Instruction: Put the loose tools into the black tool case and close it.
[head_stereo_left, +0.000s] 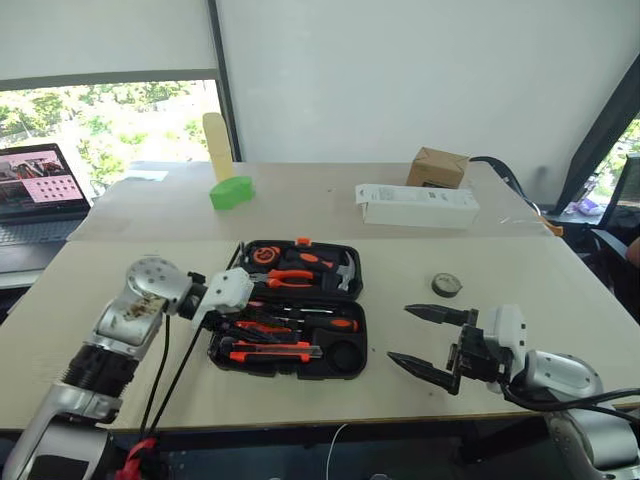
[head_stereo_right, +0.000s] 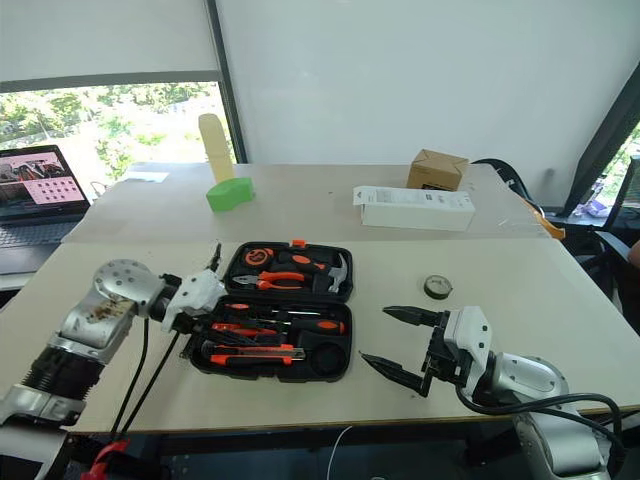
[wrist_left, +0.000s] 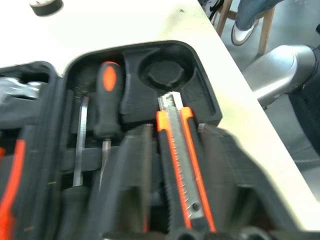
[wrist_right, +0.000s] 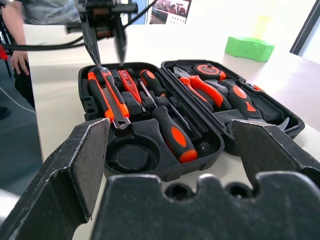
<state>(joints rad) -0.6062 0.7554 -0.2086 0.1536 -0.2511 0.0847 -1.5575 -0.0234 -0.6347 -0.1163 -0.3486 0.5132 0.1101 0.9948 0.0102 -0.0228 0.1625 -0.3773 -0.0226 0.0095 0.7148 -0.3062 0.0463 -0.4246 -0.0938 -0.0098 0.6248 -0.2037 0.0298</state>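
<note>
Far left, off the table (head_stereo_left: 560, 300): an open laptop (head_stereo_left: 35, 190). Left gripper (wrist_right: 107, 60) hanging over the near-left end of the black tool case (head_stereo_left: 290, 372), right above the utility knife (head_stereo_left: 270, 352); blurred, so cannot tell whether apart or together. Farther back, a green block (head_stereo_left: 231, 192).

Mid-table, the case lying open flat. In the near half: the utility knife along the front, a slim orange tester screwdriver (wrist_right: 129, 85) and two orange-and-black screwdrivers (wrist_right: 172, 132) behind it. In the far half: pliers (head_stereo_left: 290, 278), a hammer (head_stereo_left: 345, 270), a tape measure (head_stereo_left: 263, 255).

Behind, a white oblong box (head_stereo_left: 417, 205) and a cardboard box (head_stereo_left: 437, 167). Right of the case and well apart from it, a small black tape roll (head_stereo_left: 446, 285) loose on the table. Nearer, the right gripper (head_stereo_left: 400, 333), jaws spread wide, holding nothing, aimed at the case.
</note>
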